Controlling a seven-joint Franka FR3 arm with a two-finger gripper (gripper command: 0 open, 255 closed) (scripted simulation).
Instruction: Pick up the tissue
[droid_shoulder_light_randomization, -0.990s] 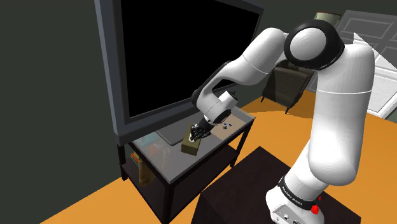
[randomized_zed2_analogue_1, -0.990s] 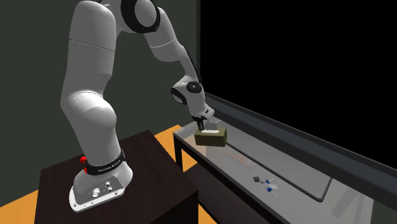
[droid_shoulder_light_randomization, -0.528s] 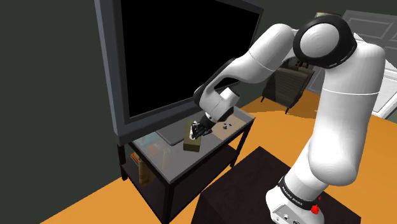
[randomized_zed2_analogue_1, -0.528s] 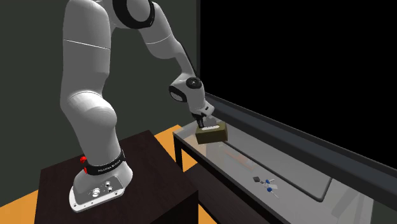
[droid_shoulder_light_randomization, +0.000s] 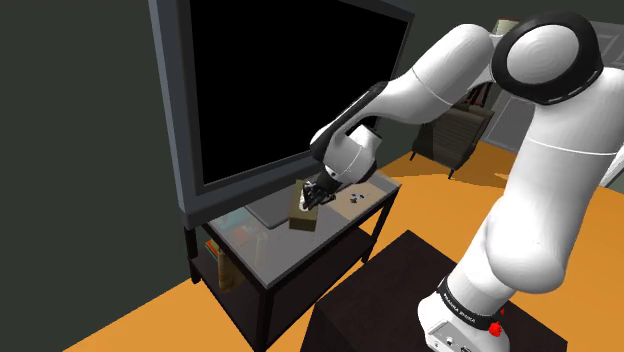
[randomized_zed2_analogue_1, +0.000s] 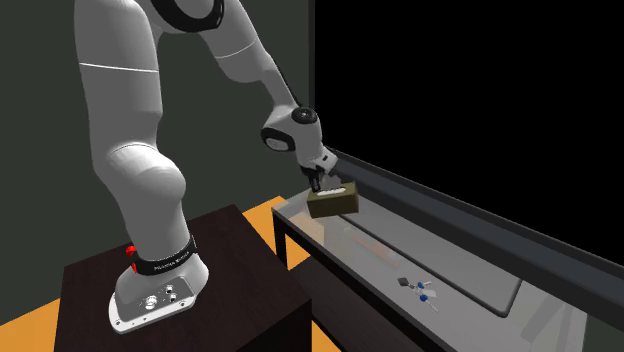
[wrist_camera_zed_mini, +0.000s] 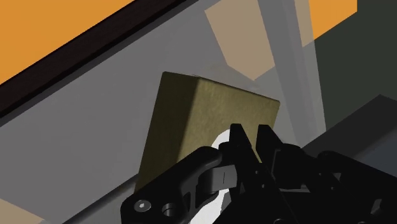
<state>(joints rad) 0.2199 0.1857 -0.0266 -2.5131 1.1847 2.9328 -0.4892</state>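
Note:
An olive-brown tissue box (droid_shoulder_light_randomization: 302, 214) with a white tissue (wrist_camera_zed_mini: 222, 144) in its top slot hangs tilted just above the glass-topped table (droid_shoulder_light_randomization: 265, 256). My black gripper (droid_shoulder_light_randomization: 314, 197) is shut on the box's top edge at the tissue. In the second exterior view the box (randomized_zed2_analogue_1: 335, 203) hangs under the gripper (randomized_zed2_analogue_1: 320, 186), off the table's near-left end (randomized_zed2_analogue_1: 300, 225). From the wrist, the fingertips of the gripper (wrist_camera_zed_mini: 249, 136) pinch the box (wrist_camera_zed_mini: 197, 118) at the tissue opening.
A large black TV screen (droid_shoulder_light_randomization: 285, 85) stands right behind the table. Small blue-and-white bits (randomized_zed2_analogue_1: 420, 291) lie farther along the glass. A flat grey pad (droid_shoulder_light_randomization: 270, 211) lies by the screen. The dark stand (droid_shoulder_light_randomization: 395, 290) sits on orange floor; shelves below hold items (droid_shoulder_light_randomization: 222, 262).
The arm has raised the tissue box off the glass and drawn it slightly toward the screen; the box now tilts more. The shoulder swung to the shoulder view's right.

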